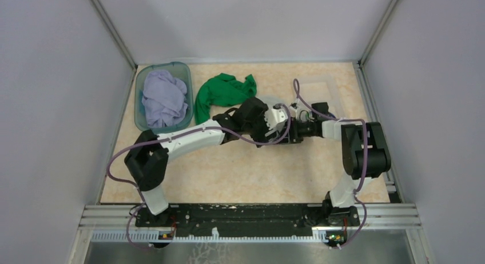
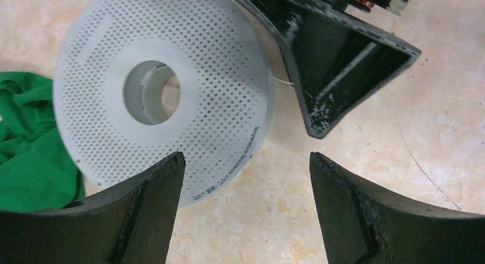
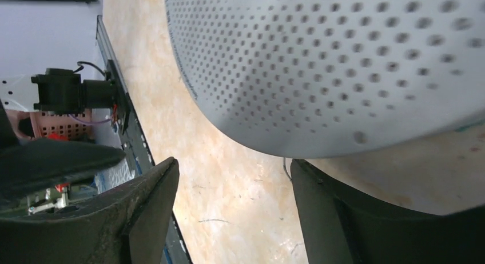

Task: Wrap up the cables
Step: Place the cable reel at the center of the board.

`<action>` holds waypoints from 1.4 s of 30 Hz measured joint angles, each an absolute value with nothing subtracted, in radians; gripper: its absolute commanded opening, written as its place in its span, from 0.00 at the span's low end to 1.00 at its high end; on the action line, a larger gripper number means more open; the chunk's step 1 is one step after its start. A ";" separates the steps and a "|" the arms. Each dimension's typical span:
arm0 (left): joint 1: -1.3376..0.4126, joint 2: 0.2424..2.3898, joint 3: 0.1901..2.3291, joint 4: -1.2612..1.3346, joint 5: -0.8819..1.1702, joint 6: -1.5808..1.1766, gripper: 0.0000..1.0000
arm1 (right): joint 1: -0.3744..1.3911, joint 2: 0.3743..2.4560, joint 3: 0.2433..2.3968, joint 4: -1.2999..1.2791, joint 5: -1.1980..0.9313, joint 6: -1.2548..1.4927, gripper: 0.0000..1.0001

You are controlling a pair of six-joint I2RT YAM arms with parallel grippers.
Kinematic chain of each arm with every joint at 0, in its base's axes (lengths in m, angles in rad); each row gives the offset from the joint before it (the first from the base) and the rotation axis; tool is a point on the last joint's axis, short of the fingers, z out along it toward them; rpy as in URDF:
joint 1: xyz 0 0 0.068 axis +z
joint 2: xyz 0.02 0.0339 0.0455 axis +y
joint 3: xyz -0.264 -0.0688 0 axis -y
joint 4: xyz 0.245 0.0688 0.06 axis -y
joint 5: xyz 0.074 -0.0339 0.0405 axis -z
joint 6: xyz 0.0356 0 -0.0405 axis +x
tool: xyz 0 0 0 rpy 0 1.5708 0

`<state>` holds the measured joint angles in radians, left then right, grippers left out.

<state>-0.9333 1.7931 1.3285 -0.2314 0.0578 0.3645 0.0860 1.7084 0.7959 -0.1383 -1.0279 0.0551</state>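
A short bit of hair-thin whitish cable [image 2: 283, 82] pokes out between the pale-grey perforated spool [image 2: 160, 87] and a finger of my right gripper [image 2: 337, 64]. In the right wrist view the same thin cable [image 3: 284, 166] curls at the tip of one finger, under the spool's flange [image 3: 343, 64]. My left gripper [image 2: 246, 156] is open over bare table, its left finger [image 2: 154, 201] overlapping the spool's rim. My right gripper [image 3: 231, 161] is open too, with nothing between its fingers. From above, both grippers [image 1: 273, 122] [image 1: 293, 128] meet mid-table beside the spool [image 1: 267, 100].
A green cloth [image 1: 223, 91] lies just left of the spool. A teal bin [image 1: 139, 87] with a lavender cloth stands at the back left. A clear tray [image 1: 329, 84] sits at the back right. Purple hoses run along both arms.
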 measured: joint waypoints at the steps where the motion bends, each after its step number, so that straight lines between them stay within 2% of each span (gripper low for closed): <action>1: -0.925 1.778 1.321 -0.228 0.065 0.369 0.85 | 0.093 1.706 0.789 -0.126 -1.032 0.061 0.75; 9: -0.858 1.715 1.296 -0.202 0.096 0.387 0.85 | 0.150 1.623 0.738 0.001 -1.006 0.129 0.91; 27: -0.775 1.671 1.246 -0.178 0.113 0.381 0.85 | 0.163 1.389 0.754 -0.123 -0.590 0.045 0.94; 35: -0.751 1.666 1.239 -0.177 0.125 0.369 0.85 | 0.163 1.378 0.787 -0.203 -0.511 -0.029 0.83; 38: -0.736 1.666 1.235 -0.173 0.133 0.361 0.85 | 0.163 1.360 0.787 -0.239 -0.493 -0.059 0.82; 42: -0.714 1.666 1.229 -0.163 0.148 0.342 0.85 | 0.163 1.344 0.794 -0.263 -0.466 -0.083 0.71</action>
